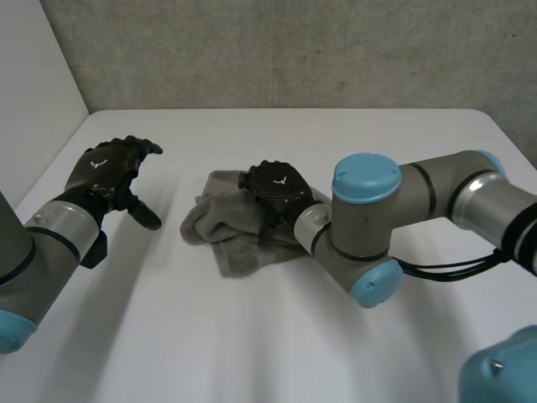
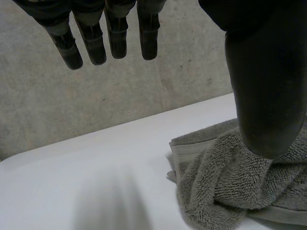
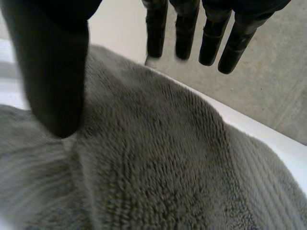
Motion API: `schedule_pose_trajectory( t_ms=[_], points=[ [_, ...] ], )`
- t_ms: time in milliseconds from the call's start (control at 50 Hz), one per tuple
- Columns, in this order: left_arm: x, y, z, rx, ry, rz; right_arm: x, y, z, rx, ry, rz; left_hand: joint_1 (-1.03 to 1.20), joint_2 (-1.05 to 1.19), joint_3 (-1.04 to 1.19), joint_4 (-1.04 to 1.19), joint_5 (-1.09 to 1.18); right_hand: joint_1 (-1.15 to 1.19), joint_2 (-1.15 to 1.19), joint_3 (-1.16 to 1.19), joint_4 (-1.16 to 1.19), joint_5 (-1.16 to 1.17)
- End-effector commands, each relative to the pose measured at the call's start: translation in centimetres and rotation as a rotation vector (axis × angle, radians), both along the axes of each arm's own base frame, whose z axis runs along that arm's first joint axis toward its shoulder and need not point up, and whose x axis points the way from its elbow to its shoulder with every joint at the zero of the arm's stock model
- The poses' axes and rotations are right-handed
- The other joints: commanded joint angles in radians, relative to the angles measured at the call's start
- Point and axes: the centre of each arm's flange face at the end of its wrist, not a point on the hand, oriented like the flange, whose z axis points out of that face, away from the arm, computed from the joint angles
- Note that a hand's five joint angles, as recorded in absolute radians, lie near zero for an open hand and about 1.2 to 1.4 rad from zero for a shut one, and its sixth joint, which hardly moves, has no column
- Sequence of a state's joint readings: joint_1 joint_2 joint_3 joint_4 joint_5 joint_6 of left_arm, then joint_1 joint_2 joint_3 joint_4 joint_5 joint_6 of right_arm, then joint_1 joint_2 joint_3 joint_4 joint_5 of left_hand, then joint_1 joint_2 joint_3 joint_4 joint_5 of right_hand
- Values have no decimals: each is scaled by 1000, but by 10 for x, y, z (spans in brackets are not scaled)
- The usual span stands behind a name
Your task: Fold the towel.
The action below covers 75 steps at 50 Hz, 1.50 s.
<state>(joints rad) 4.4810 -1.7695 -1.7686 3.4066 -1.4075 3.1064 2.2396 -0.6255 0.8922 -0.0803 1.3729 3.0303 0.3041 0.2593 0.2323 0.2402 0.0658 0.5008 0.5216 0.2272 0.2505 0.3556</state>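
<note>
A grey towel [image 1: 225, 233] lies bunched and partly folded in the middle of the white table [image 1: 252, 344]. My right hand [image 1: 277, 190] rests over the towel's right part, fingers straight and thumb spread. In the right wrist view the towel [image 3: 168, 158] lies under the palm of my right hand [image 3: 211, 43], and nothing is pinched. My left hand [image 1: 109, 168] hovers open above the table, well left of the towel and apart from it. Beyond the thumb of that left hand [image 2: 115, 38], the left wrist view shows the towel's crumpled near end [image 2: 225, 191].
A grey wall [image 1: 294, 50] runs along the table's far edge. Bare table top [image 2: 96, 163] lies between my left hand and the towel. My right arm's wrist [image 1: 369, 235] stands just right of the towel.
</note>
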Motion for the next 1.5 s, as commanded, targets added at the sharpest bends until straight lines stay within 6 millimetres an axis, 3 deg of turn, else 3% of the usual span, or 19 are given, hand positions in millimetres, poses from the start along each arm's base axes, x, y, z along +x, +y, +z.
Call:
schedule_pose_trajectory(
  t_ms=[20,100,200,240,280,420,500,520,540,560,580,760,880,1100,1240,1280,1320,1400,1500],
  points=[
    [-3,3,1,-3,0,-9,2,-3,3,-6,-6,-6,-108,-63,-58,-66,-44,894,873,-53,-76,865],
    [-4,4,1,-1,0,-13,-2,3,31,-37,-34,-7,-108,-63,-58,-66,-44,895,875,-53,-76,866],
    [-5,5,0,2,0,-18,-42,24,95,-83,-65,-35,-108,-63,-58,-66,-44,895,875,-53,-76,866],
    [-5,6,-1,6,-3,-20,-42,24,95,-83,-65,-35,-108,-63,-58,-66,-44,895,875,-53,-76,866],
    [-4,7,-3,10,-4,-20,-90,26,106,-64,-28,-124,-108,-63,-58,-66,-44,895,875,-53,-76,866],
    [-15,18,-4,13,-6,-61,-197,22,68,-12,226,-282,-111,-66,-58,-66,-47,895,875,-53,-76,866],
    [-21,22,-6,20,-8,-83,-218,29,59,-17,310,-294,-111,-66,-58,-66,-47,895,875,-53,-76,866],
    [-25,26,-7,23,-9,-98,-223,33,57,-12,337,-294,-111,-66,-58,-66,-47,434,414,-53,-76,405],
    [-30,29,-9,28,-13,-118,-223,33,57,-12,338,-294,-111,-66,-58,-66,-47,430,409,-53,-76,400],
    [-30,29,-10,28,-13,-118,-224,36,58,4,348,-295,-111,-66,-58,-66,-47,-189,-210,-53,-76,-219],
    [-35,32,-13,35,-15,-137,-225,38,59,22,349,-293,-111,-66,-58,-66,-47,-326,-347,-53,-76,-356],
    [-60,39,-31,23,-107,-227,-212,45,81,-29,300,-249,-111,-66,-58,-66,-47,-326,-347,-53,-76,-356],
    [-74,35,-29,-35,-123,-262,-175,63,98,-96,249,-123,-111,-66,-58,-66,-47,-326,-347,-53,-76,-356],
    [-113,-7,-34,-77,-109,-298,-141,47,65,-70,271,-21,-79,-34,-58,-66,-15,-326,-347,-53,-76,-356],
    [-125,-27,-58,20,-146,-309,-137,43,42,-55,342,5,-85,-40,-58,-66,-21,74,54,-53,-76,45],
    [-127,-29,-61,19,-145,-315,-138,43,39,-62,363,13,-82,-37,-58,-66,-18,650,629,-53,-76,620],
    [-129,-31,-64,19,-143,-323,-140,44,39,-56,362,13,-82,-37,-58,-66,-18,893,872,-53,-76,864],
    [-133,-35,-67,14,-136,-342,-142,51,39,-46,363,21,-79,-34,-58,-66,-15,895,875,-53,-76,866],
    [-137,-34,-65,4,-134,-352,-150,85,51,-41,338,91,-79,-34,-58,-66,-15,895,875,-53,-76,866]
  ],
)
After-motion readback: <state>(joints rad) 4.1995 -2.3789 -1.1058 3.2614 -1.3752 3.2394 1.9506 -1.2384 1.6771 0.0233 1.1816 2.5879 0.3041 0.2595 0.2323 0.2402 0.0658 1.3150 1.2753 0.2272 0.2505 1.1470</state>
